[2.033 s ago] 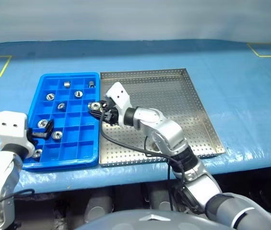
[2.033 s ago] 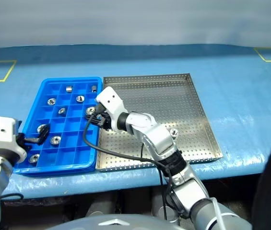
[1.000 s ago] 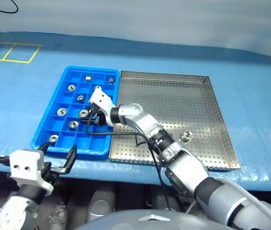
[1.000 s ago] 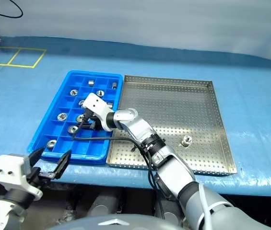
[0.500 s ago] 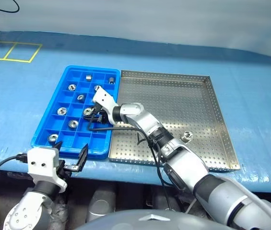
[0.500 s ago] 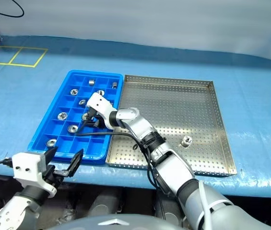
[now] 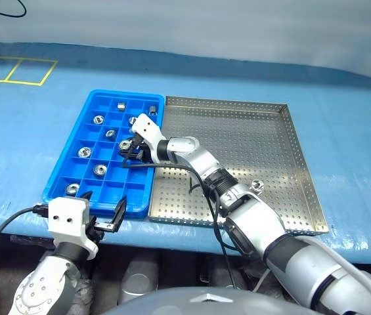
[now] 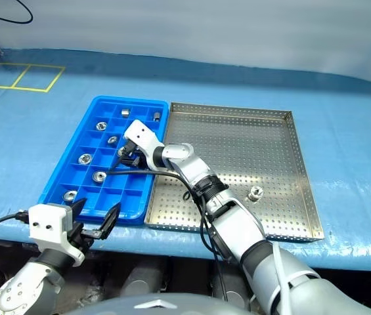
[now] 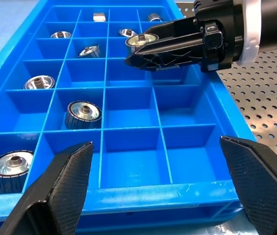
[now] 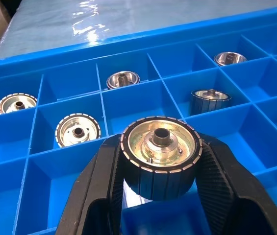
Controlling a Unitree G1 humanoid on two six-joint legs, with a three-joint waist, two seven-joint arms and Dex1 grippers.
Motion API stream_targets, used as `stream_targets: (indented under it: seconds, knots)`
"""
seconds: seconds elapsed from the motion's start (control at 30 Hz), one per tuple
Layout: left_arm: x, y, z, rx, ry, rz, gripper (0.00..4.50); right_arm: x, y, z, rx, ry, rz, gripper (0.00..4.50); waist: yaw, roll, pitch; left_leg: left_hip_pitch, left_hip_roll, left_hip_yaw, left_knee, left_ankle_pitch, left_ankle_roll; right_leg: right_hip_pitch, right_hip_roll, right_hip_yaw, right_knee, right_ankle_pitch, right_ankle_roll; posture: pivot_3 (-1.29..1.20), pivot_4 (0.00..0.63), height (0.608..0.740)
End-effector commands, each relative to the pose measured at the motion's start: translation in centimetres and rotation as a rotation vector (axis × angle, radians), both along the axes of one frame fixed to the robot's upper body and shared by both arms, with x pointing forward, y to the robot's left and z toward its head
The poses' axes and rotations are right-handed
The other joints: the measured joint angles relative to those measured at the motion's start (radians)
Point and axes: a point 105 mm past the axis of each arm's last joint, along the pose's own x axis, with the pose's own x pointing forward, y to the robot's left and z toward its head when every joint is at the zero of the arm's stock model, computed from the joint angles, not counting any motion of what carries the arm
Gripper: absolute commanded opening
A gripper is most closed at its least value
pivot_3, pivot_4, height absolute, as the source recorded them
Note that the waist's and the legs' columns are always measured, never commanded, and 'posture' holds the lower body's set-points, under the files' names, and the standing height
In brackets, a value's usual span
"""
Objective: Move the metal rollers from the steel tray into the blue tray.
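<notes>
Rollers: in the left eye view, one lone roller (image 7: 257, 186) lies right of centre in the steel tray (image 7: 283, 197); others sit in the blue tray (image 7: 64, 172), centre left. Right tool (image 7: 128, 151) hangs over the blue tray. Left wrist view: left tool (image 9: 158, 181) spread wide, empty, at the tray's near rim. Right wrist view: right tool clamps a roller (image 10: 160, 156) above a compartment.

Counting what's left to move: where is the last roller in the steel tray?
In the left eye view, one roller stands alone on the steel tray, right of its middle toward the front, right of the robot's right arm.
</notes>
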Motion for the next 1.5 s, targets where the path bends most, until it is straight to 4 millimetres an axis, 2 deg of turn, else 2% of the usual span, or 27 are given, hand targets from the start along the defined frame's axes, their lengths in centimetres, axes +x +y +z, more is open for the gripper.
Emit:
stream_targets:
  seconds: [0.03,0.13,0.23,0.37,0.43,0.5,0.57,0.7,0.8,0.93,1.0,1.2,1.5]
  knots:
    - [0.1,-0.3,1.2,0.017,-0.047,-0.016,4.50,-2.4,4.7,3.7,0.123,-0.034,0.107,2.71,0.000,0.000,0.000,0.000,0.000,0.000,0.000,0.000,0.000,0.000,0.000,0.000,0.000,0.000,0.000,0.41,0.150,0.740]
    - [0.3,-0.3,1.1,0.017,-0.046,-0.020,4.50,-2.5,4.7,4.3,0.153,-0.050,0.110,3.66,0.000,0.000,0.000,0.000,0.000,-0.001,0.000,0.000,0.000,0.000,0.000,-0.001,0.000,0.000,0.000,0.40,0.150,0.740]
    - [0.6,-0.3,1.0,0.018,-0.047,-0.028,4.50,-2.3,4.4,5.1,0.180,-0.073,0.094,3.66,-0.001,0.000,0.000,0.000,0.000,-0.001,0.000,0.000,-0.001,0.000,0.000,-0.001,0.000,0.000,0.000,0.38,0.150,0.740]
    - [1.2,-0.7,1.1,0.017,-0.055,-0.066,4.50,-2.1,3.4,7.2,0.246,-0.148,0.065,3.66,-0.003,0.001,0.001,0.000,0.000,-0.002,0.000,0.001,-0.001,0.000,0.000,-0.002,0.000,0.000,0.000,0.34,0.150,0.740]
    - [2.4,-1.2,1.4,0.014,-0.077,-0.102,4.50,-1.4,1.2,8.7,0.273,-0.217,-0.015,3.66,-0.004,0.003,0.002,-0.001,0.000,-0.002,0.000,0.001,-0.002,0.000,0.000,-0.002,0.000,0.001,0.001,0.28,0.150,0.740]
    - [3.9,-1.8,1.8,0.004,-0.108,-0.133,4.50,-0.6,-1.8,9.3,0.262,-0.273,-0.123,3.66,-0.001,0.003,0.001,-0.001,0.000,-0.005,0.000,0.001,-0.002,0.001,-0.001,-0.004,0.000,0.001,0.001,0.24,0.150,0.740]
    - [5.5,-2.7,2.4,-0.002,-0.142,-0.184,4.50,0.2,-5.9,9.2,0.226,-0.307,-0.272,3.66,-0.002,0.002,0.001,-0.001,-0.001,-0.008,0.000,0.001,-0.002,0.002,-0.002,-0.006,0.000,0.001,0.002,0.17,0.150,0.740]
    - [8.4,-4.1,3.5,-0.001,-0.187,-0.271,4.50,0.5,-13.0,7.6,0.085,-0.330,-0.521,3.66,-0.021,0.003,0.001,-0.002,-0.003,-0.008,0.003,0.003,-0.005,0.004,-0.004,-0.005,-0.001,0.002,0.002,0.02,0.150,0.740]
    - [10.5,-5.5,4.1,0.021,-0.209,-0.344,4.50,-0.6,-18.1,5.5,-0.093,-0.328,-0.651,3.66,-0.069,0.003,0.001,-0.002,-0.004,-0.005,0.004,0.003,-0.004,0.003,-0.004,-0.002,-0.001,0.002,0.002,-0.08,0.150,0.740]
    - [12.3,-6.9,4.1,0.049,-0.215,-0.411,4.50,-2.4,-21.2,4.1,-0.163,-0.255,-0.741,3.66,-0.146,0.004,0.001,-0.001,-0.001,0.001,0.002,0.000,0.000,0.001,-0.001,0.002,0.000,0.003,0.005,-0.20,0.150,0.740]
    - [12.9,-7.8,4.0,0.069,-0.214,-0.450,4.50,-3.5,-21.9,3.8,-0.159,-0.225,-0.766,3.66,-0.174,0.004,0.001,-0.001,0.000,0.002,0.001,-0.001,0.002,0.000,0.000,0.005,0.000,0.003,0.005,-0.23,0.150,0.740]
    - [12.3,-9.3,3.7,0.072,-0.207,-0.564,4.50,-5.0,-21.2,2.3,-0.124,-0.123,-0.762,3.66,-0.243,0.004,0.001,0.000,0.002,0.006,0.003,-0.003,0.005,0.000,0.000,0.009,0.000,0.005,0.008,-0.25,0.150,0.740]
    - [11.6,-9.6,2.8,0.076,-0.189,-0.595,4.50,-5.6,-21.5,-1.2,-0.161,0.026,-0.779,3.66,-0.255,0.003,0.001,0.000,0.001,0.008,0.006,-0.003,0.007,0.000,-0.001,0.013,0.000,0.008,0.013,-0.24,0.150,0.740]
